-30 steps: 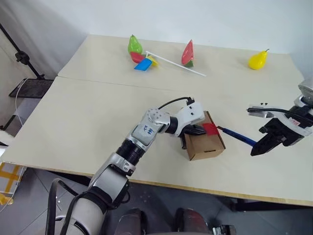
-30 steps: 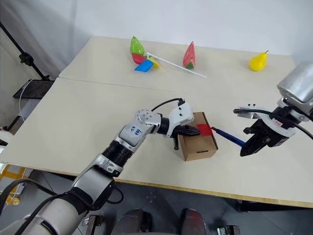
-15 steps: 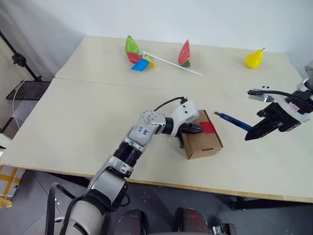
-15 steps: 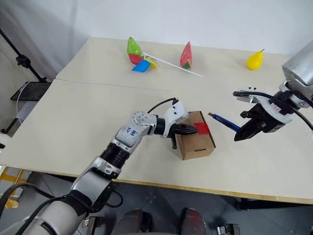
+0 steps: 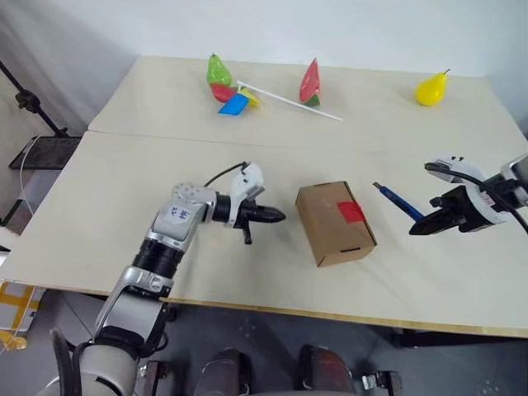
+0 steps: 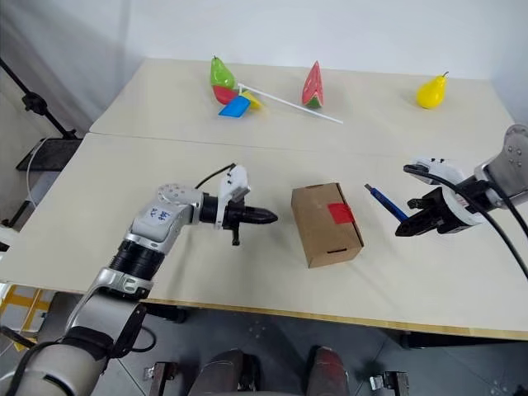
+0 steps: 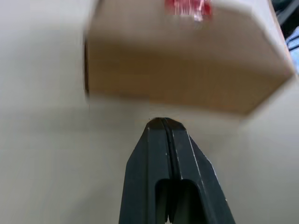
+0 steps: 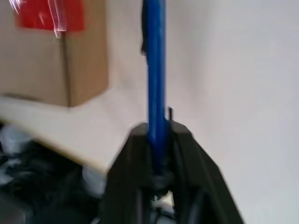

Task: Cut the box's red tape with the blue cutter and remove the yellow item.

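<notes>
Just one box [image 5: 334, 223], one blue cutter [image 5: 397, 201], two pears [image 5: 432, 89]

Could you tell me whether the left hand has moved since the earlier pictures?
Yes. The left hand, shut, was against the box by the red tape; it has drawn back toward the robot's left, leaving bare table between them.

Your left pincer [image 5: 276, 217] is pressed closed and empty, pointing right. Your right pincer [image 5: 415, 228] points left, clamped around the blue cutter [image 5: 398, 200].
</notes>
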